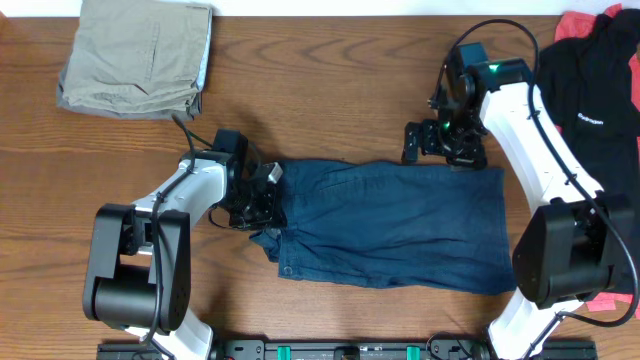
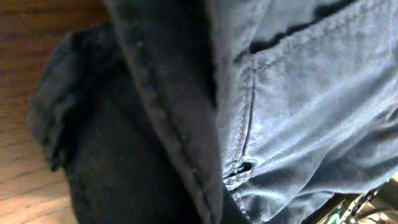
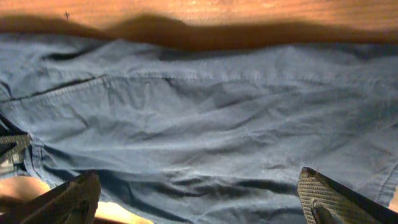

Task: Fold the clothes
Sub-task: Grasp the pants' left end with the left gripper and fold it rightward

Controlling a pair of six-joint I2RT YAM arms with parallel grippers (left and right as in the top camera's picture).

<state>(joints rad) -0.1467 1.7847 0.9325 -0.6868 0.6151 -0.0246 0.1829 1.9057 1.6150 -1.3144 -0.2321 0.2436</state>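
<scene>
Your navy garment point(image 1: 400, 225) lies flat on the table point(image 1: 340, 90), in the middle of the overhead frame toward its lower half. Its long axis runs left to right. The waistband end points to the left of the frame, with the small metal button point(image 1: 289, 270) at the lower left corner, and the straight hem closes the right end.

Your left gripper point(image 1: 262, 195) sits at the middle of the garment's left edge, jaws pressed together and pinching the waistband edge, where the cloth bunches. In the left wrist view dark folded fabric point(image 2: 273, 112) fills the frame, so close that the fingers do not show.

Your right gripper point(image 3: 199, 202) hangs at the garment's upper edge toward the right, jaws spread wide, with nothing between them.

Folded khaki trousers point(image 1: 135, 55) lie at the upper left of the frame, well apart, and a black T-shirt point(image 1: 590, 90) at the upper right.
</scene>
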